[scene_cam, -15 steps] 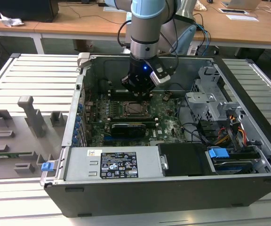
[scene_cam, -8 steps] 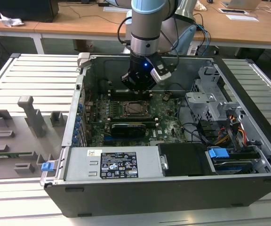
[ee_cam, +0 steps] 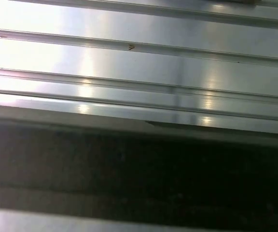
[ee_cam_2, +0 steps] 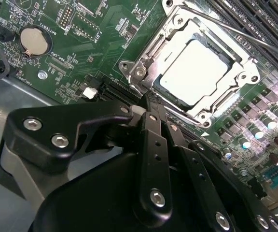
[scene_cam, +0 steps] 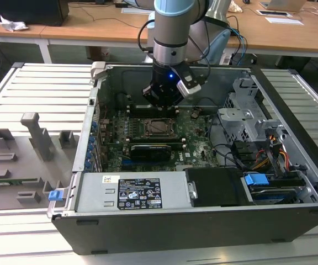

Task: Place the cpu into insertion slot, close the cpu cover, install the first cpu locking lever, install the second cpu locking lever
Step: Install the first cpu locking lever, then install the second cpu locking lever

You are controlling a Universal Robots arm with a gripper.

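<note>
The cpu (ee_cam_2: 197,65), a pale metal square, lies in the insertion slot (scene_cam: 160,127) on the green board inside the open computer case. The silver cpu cover (ee_cam_2: 146,60) lies flat around it as a frame. A thin metal locking lever (ee_cam_2: 230,30) runs along the socket's far side. My gripper (ee_cam_2: 151,102) has its black fingers pressed together with nothing between them. Its tip sits at the socket's edge. In the exterior view the gripper (scene_cam: 162,107) hangs just behind and above the socket.
A coin battery (ee_cam_2: 34,40) and long black memory slots (ee_cam_2: 267,19) flank the socket. A black card (scene_cam: 150,150), the power supply (scene_cam: 131,190), a drive cage (scene_cam: 247,118) and cables (scene_cam: 258,157) crowd the case. Grey fixtures (scene_cam: 35,138) stand on the ribbed table (ee_cam: 139,63).
</note>
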